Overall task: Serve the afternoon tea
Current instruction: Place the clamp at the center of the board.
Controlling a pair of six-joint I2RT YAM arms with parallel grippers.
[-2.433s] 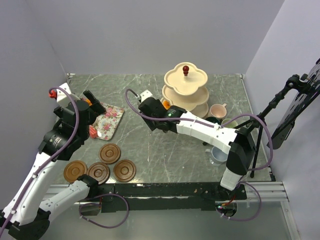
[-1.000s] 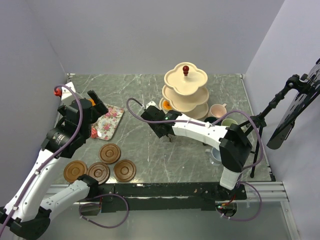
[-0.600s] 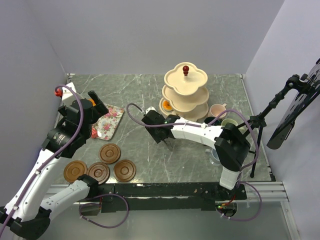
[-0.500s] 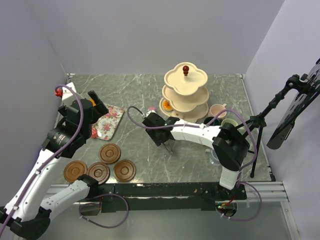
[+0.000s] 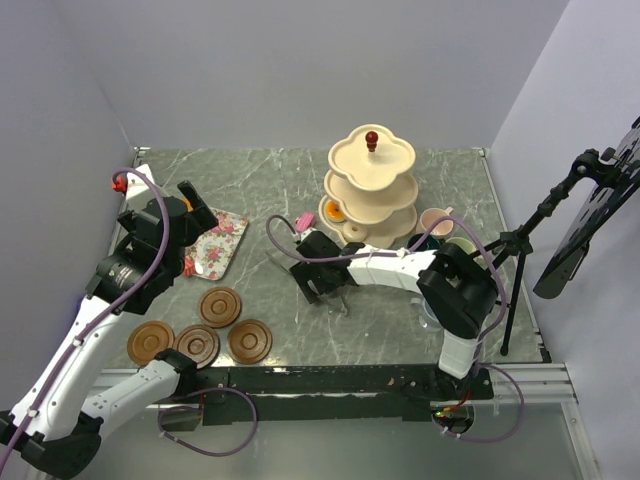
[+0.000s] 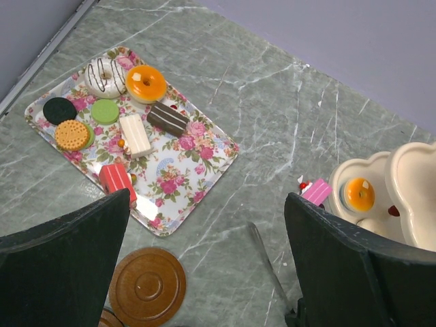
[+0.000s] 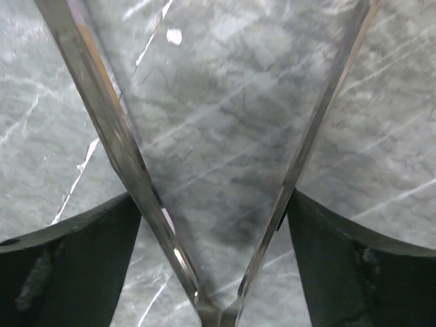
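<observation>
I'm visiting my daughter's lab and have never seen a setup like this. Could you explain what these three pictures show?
These are two robot arms bolted at the near edge of a green marble table. The overhead picture looks down from behind them. The other two come from a camera on each wrist. The left end effector is open and empty, near a floral rectangular tray of small colourful cakes. The right end effector appears to grip thin metal tongs low over the marble. Also there: a cream three-tier scalloped stand with an orange cake on its bottom tier, a pink cake slice on the table beside it, four brown round saucers, and several mugs, including a pink mug.
</observation>
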